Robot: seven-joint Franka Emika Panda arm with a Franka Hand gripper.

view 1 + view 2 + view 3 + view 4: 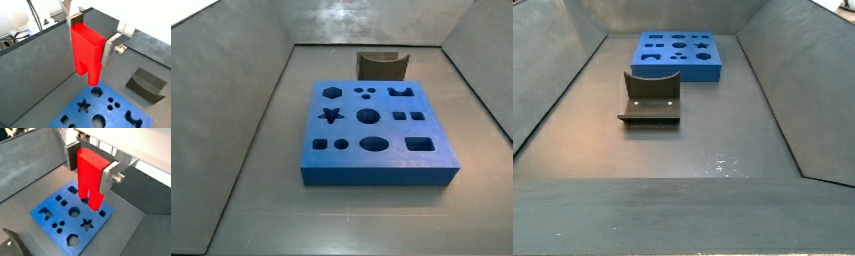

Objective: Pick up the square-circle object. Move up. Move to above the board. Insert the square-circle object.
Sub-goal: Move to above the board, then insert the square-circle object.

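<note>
My gripper (90,37) is shut on the square-circle object (87,50), a bright red tall peg with two prongs pointing down. It also shows in a wrist view (89,178), clamped between the silver fingers (109,178) of the gripper (91,168). The peg hangs well above the floor, with its prong tips over one edge region of the blue board (120,117), which also shows in a wrist view (100,222). The board lies flat on the floor in both side views (378,172) (680,68). Neither side view shows the gripper or the peg.
The dark fixture (381,65) stands on the floor just beyond one side of the board; it also shows in a side view (651,100) and in both wrist views (147,82) (13,243). Grey sloping walls enclose the floor on all sides.
</note>
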